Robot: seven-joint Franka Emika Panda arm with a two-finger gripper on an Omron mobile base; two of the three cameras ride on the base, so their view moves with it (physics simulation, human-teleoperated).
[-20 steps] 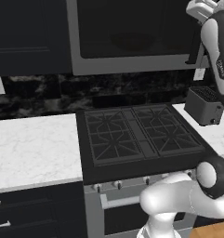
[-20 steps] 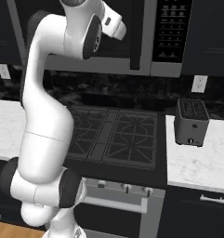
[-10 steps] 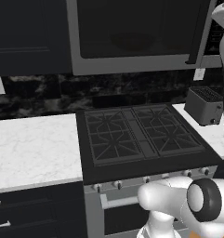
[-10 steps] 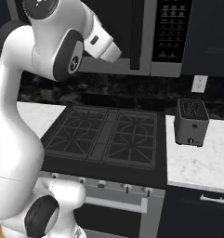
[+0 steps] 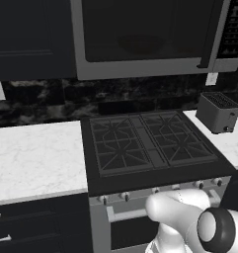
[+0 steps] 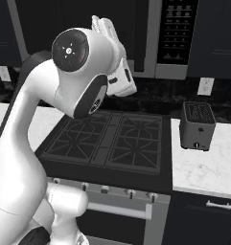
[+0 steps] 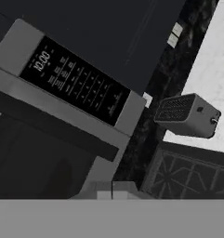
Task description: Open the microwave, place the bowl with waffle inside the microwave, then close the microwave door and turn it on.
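Kitchen wall, upper frame: microwave (image 5: 155, 37) with door (image 5: 140, 34) closed, bowl (image 5: 140, 45) dimly visible inside. Gripper fingers together, holding nothing. Remaining: press start on panel (image 7: 76, 81).

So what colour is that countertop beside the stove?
White marble with grey veining, the countertop shows best in the left base view.

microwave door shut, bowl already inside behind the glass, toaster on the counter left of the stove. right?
Not quite: the toaster sits on the counter right of the stove, as the left base view shows. The microwave door is shut, with the bowl faintly visible behind the glass.
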